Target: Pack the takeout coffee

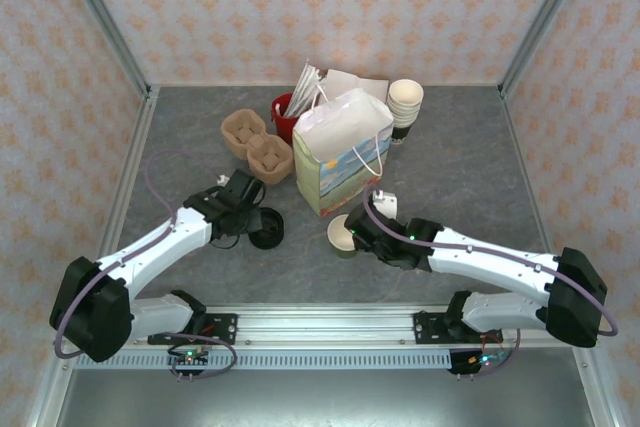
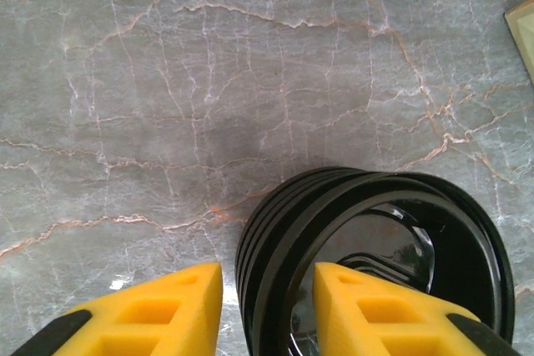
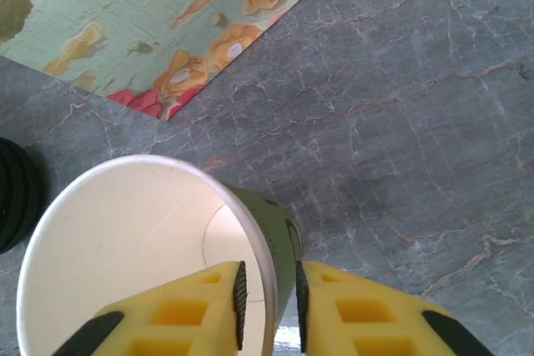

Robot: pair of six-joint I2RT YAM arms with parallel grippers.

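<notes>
Open-topped paper cup (image 1: pixel 341 235), dark greenish sides, cream inside, upright on grey marbled table (image 1: pixel 460 167), just near of floral paper bag (image 1: pixel 340 152). Right gripper (image 3: pixel 269 302) astride cup's right wall, one finger inside, one outside, jaws narrowly parted; pinching or not, cannot tell. Left of cup, stack of round black plastic lids (image 2: pixel 279 206); left gripper (image 2: pixel 269 289) spread across its rim, gap beside outer finger.

White arms (image 1: pixel 150 252), black joints (image 1: pixel 85 312), purple cables (image 1: pixel 150 175), yellow-fingered hands (image 2: pixel 267 277)
</notes>
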